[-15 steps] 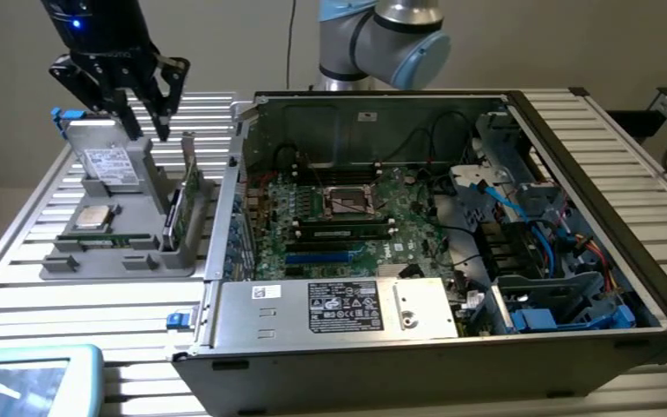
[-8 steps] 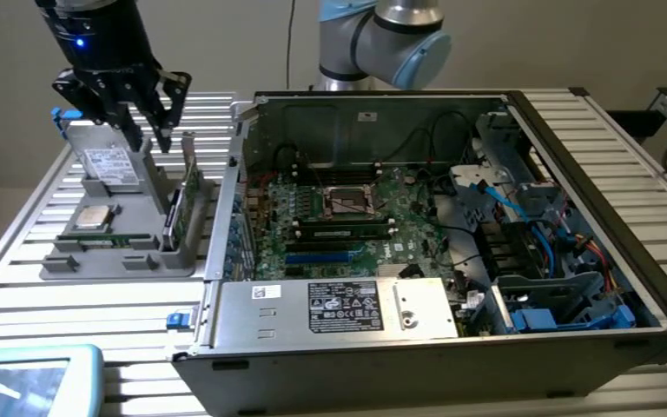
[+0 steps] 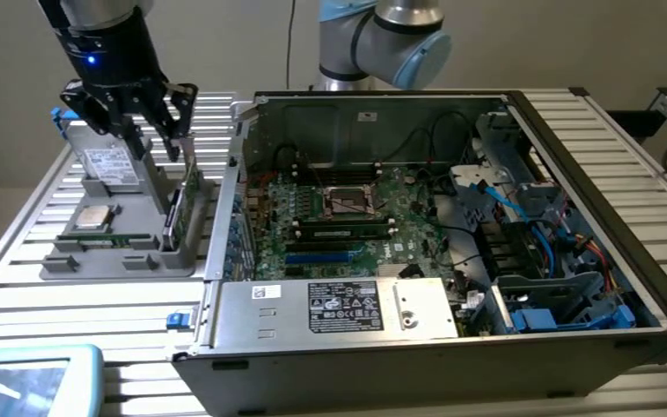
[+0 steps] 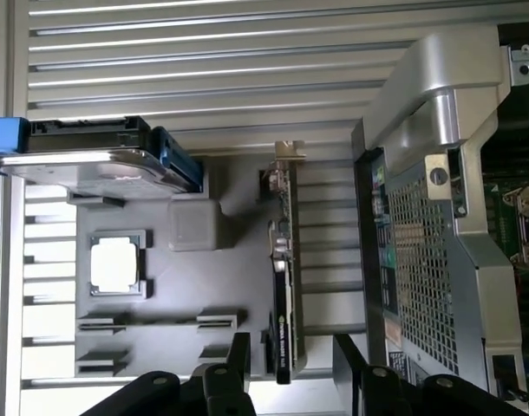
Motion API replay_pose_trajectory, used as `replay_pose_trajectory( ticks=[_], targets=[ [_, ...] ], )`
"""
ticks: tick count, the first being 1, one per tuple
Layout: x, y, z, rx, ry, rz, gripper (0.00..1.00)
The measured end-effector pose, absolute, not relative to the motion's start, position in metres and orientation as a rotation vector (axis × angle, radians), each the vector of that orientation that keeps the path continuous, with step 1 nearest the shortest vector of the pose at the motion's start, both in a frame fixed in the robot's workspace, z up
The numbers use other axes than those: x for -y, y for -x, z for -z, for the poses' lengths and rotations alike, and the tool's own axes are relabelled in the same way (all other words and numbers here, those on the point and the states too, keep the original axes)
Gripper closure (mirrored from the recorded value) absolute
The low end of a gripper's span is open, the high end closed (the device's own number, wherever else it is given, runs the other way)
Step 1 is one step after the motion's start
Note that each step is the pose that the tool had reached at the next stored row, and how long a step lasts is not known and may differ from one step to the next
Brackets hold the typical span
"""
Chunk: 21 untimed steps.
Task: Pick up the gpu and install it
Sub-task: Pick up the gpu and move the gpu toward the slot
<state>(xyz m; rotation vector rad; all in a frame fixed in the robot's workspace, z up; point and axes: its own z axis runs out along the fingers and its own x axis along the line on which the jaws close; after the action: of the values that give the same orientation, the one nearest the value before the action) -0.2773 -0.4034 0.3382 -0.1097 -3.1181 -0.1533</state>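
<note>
While the gripper hangs over the grey parts tray at the exterior view's left, I read it as released. The wrist view shows its black fingers spread to either side of the gpu, with a gap on each side and no contact. The gpu stands on edge in a slot of the tray, on the side nearest the computer case, with its silver bracket at the end away from the fingers.

From the wrist I get the clearance around the card and the perforated rear grille of the case just beside the tray. The exterior view gives me the opened case itself: the green motherboard, blue cables and the power supply along the near edge. It also takes in the arm's grey-and-blue joint behind the case.

Also in the tray are a hard drive with a white label, a processor lying flat, and a memory stick.

Everything sits on a slatted aluminium table in front of a plain pale wall. A blue-edged screen lies at the table's near corner.

The power supply carries a black label with white print and symbols — too small for me to read.
</note>
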Motion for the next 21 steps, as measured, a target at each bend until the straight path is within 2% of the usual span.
replay_pose_trajectory(
  ticks=[14,21],
  targets=[
    [0.404,0.278,-0.314,3.115,0.110,0.153,0.50],
    [0.402,0.281,-0.303,3.117,0.110,0.130,0.50]
  ],
)
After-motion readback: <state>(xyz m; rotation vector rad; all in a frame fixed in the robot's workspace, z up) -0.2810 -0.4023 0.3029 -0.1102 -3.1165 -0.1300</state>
